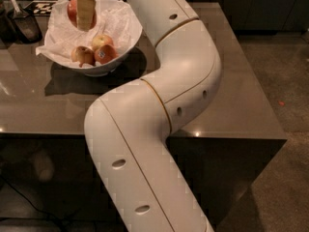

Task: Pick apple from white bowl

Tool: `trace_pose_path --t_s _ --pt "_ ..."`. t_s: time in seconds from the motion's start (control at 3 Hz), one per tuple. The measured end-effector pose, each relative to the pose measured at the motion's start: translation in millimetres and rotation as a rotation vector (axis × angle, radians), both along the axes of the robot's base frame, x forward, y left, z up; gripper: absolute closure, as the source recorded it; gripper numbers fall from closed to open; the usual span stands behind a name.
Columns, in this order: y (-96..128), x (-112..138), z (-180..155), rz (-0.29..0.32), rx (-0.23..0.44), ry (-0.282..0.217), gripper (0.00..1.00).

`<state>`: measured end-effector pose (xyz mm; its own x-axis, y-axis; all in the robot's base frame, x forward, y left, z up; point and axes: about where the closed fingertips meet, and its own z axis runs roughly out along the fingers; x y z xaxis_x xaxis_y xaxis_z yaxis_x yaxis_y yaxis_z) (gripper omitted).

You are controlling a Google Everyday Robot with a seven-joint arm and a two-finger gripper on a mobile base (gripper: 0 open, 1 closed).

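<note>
The white bowl (131,38) stands at the table's back left, lined with crumpled white paper. My gripper (80,14) hangs over the bowl's far left side and is shut on the apple (72,9), a large red-orange one. One tan finger (86,12) lies across the apple's front; the other is hidden behind it. The apple appears raised off the paper, level with the bowl's far rim. Three smaller apples (99,51) lie at the bottom of the bowl.
My white arm (174,66) bends across the table's middle and hides part of it. Dark utensils (20,19) and a black-and-white marker sheet (37,5) sit at the back left. The table's front edge (227,135) runs across the view, with floor to the right.
</note>
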<state>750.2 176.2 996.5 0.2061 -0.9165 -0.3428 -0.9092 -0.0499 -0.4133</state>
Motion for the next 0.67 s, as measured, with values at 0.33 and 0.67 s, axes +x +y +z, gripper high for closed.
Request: trace_pose_path --t_s 0.33,0.67 --pt "10.6 -12.8 24.7 0.028 -0.034 -0.049 1.00" --pt "14.2 -7.9 22.3 0.026 -0.023 -0.056 1.00"
